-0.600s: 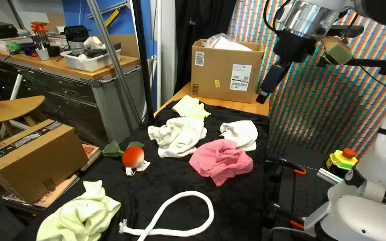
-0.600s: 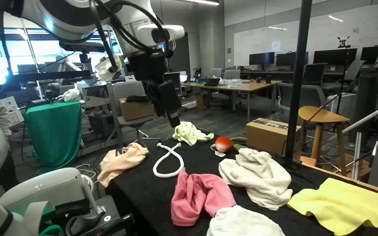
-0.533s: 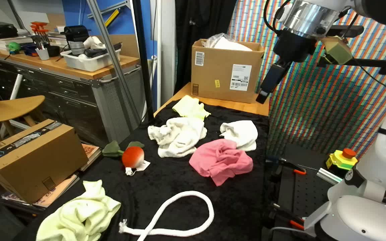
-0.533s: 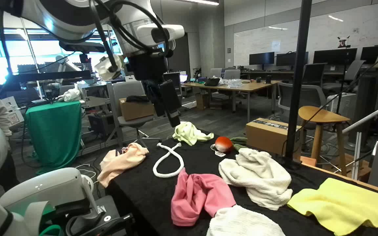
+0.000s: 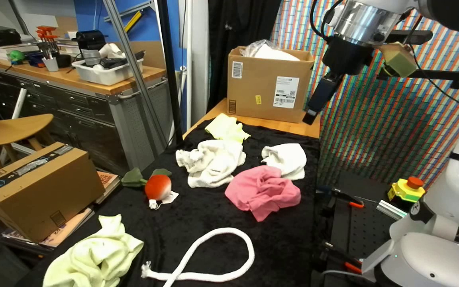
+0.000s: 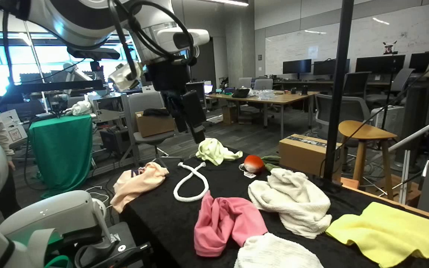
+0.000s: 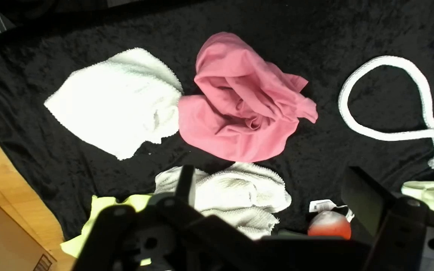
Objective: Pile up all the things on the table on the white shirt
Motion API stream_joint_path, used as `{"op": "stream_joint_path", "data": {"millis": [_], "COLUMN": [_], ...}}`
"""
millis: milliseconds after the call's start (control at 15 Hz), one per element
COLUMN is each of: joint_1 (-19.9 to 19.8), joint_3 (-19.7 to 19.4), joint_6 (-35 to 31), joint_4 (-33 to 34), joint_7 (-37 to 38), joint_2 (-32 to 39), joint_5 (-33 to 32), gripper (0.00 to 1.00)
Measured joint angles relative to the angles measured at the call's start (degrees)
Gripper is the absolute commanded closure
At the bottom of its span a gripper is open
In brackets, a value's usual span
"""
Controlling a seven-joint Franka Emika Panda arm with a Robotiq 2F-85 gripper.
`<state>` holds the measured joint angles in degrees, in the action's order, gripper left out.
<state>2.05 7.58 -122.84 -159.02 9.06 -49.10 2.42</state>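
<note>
Rumpled on the black fabric of the table (image 5: 205, 215), near the centre of the frame in an exterior view: off-white shirt (image 5: 213, 163), just beside pink cloth (image 5: 263, 191) to its lower right. Against the pink cloth's upper edge, white terry cloth (image 5: 289, 157); just above the shirt, bright yellow cloth (image 5: 223, 127). Left of centre, red-orange toy radish (image 5: 157, 187). At bottom centre, looped white rope (image 5: 213, 277); at lower left, crumpled pale yellow-green cloth (image 5: 94, 259). In the wrist view, Robotiq gripper (image 7: 271, 184) with jaws spread wide; in an exterior view, at upper right beneath the Panda arm (image 5: 367, 22), tilted, well apart from the cloths. At top, beyond the table, tall cardboard box (image 5: 269, 85).
</note>
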Motion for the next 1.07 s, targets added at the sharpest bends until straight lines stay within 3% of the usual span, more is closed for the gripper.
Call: {"op": "stream_joint_path", "data": {"millis": [400, 733, 1067], "joint_1": [2.43, 4.74, 4.87], "joint_3": [8.18, 15.29, 20.88], "joint_6": [-1.74, -8.45, -14.71], "joint_4": [4.84, 10.15, 17.58], "joint_7": [1.49, 6.1, 12.91], "joint_2": [7.9, 17.61, 31.09], "joint_5": [-0.85, -2.81, -10.77], "gripper": [0.0, 0.0, 0.0]}}
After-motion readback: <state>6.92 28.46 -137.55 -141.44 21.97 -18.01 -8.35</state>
